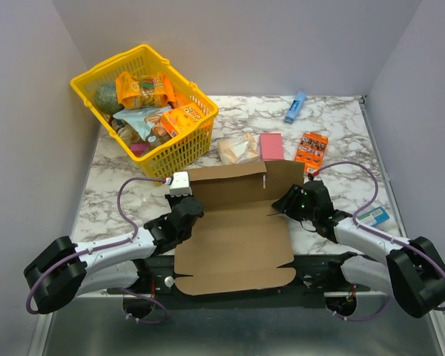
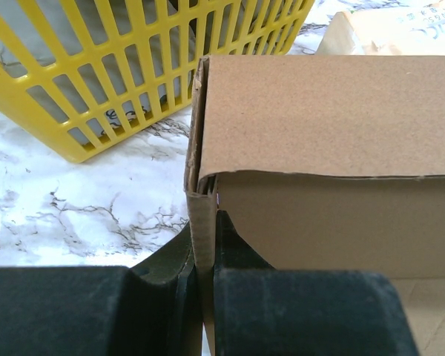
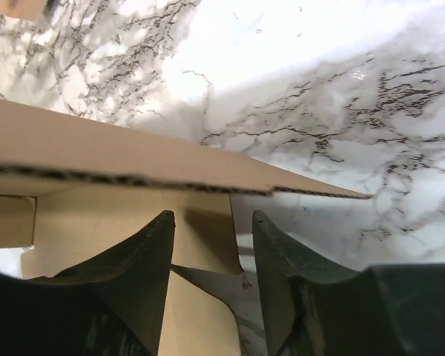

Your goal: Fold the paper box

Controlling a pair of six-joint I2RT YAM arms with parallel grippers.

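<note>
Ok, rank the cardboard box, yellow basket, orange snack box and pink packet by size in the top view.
Cardboard box
Yellow basket, close behind
Orange snack box
Pink packet

matt brown corrugated cardboard paper box (image 1: pixel 233 241) on a glossy marble-patterned table (image 1: pixel 341 133) beside a plastic basket (image 1: pixel 170 152).

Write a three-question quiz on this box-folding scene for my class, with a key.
1. True or false: the left gripper is shut on a wall of the cardboard box.
2. What sits beyond the box's far left corner? A) yellow basket B) kettle C) lamp
3. Fill in: the jaws of the right gripper stand ____.
Key: 1 true; 2 A; 3 open.
</note>
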